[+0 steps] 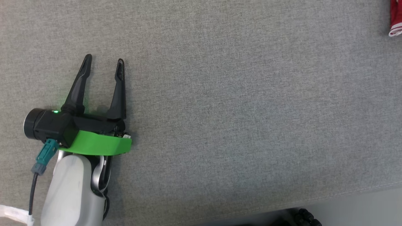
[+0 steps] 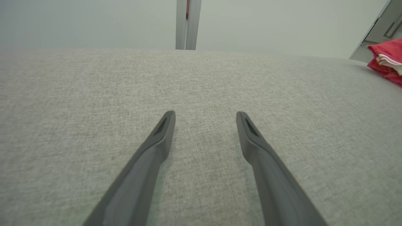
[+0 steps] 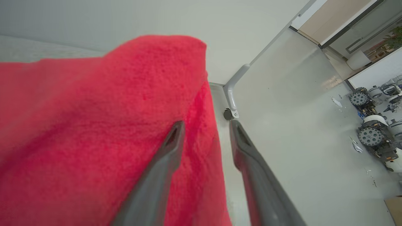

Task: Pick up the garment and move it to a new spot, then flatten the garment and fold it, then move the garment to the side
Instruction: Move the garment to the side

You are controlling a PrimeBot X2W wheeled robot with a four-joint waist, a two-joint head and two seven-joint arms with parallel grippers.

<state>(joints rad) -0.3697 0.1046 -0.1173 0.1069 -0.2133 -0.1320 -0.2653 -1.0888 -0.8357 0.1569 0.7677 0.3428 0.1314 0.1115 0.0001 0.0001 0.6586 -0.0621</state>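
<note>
Judging by how things lie, you are near the end: the red garment with white trim sits as a compact, layered bundle at the far right edge of the grey fabric-covered worktop, and the broad middle of that worktop carries nothing. That reads as flattened, folded and moved aside, though you cannot check how neat the fold is, since the head view catches just a corner of it. What is probably left is to draw the right arm clear without dragging the cloth along. Your left fingers stand spread wide and hold nothing, low over the worktop at its left, well apart from the garment, which the left wrist view shows far off to the right. Your right fingers are parted too, with pale floor visible in the gap; the garment lies close under them, its edge running behind the left-hand finger and partway into that gap, not pinched as far as you can see.
</note>
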